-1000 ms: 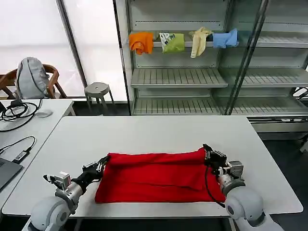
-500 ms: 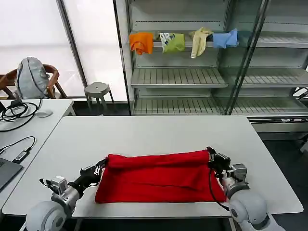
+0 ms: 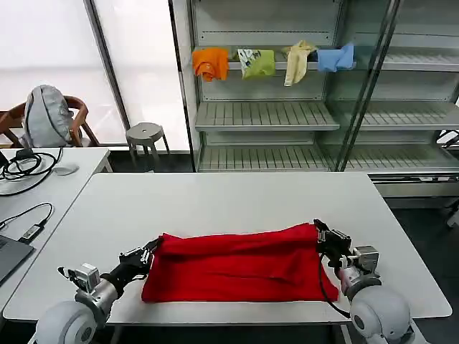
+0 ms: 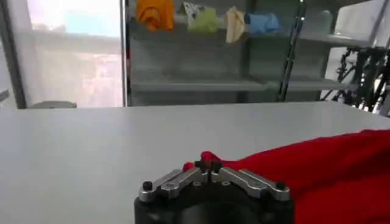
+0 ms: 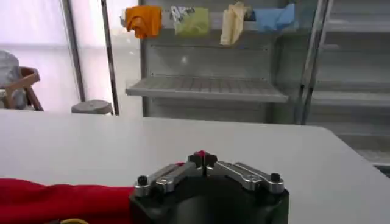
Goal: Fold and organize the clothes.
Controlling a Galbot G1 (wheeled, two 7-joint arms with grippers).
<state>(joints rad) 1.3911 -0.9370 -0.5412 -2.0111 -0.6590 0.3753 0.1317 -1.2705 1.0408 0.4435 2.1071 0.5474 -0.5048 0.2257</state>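
Left gripper: pinching the shirt's far left corner; a nub of red cloth sits between the closed tips in its wrist view.
Right gripper: likewise clamped on the far right corner.
Shirt: red, folded into a wide band, lying on the table near its front edge, between the two grippers.
Step, as we judge it: carrying the gripped edge to lay a fold. We would move both corners level and together, keeping the edge taut, and release only once it lies flat.
Hard to make out: no print shows on the shirt; how many layers each gripper holds we cannot tell.
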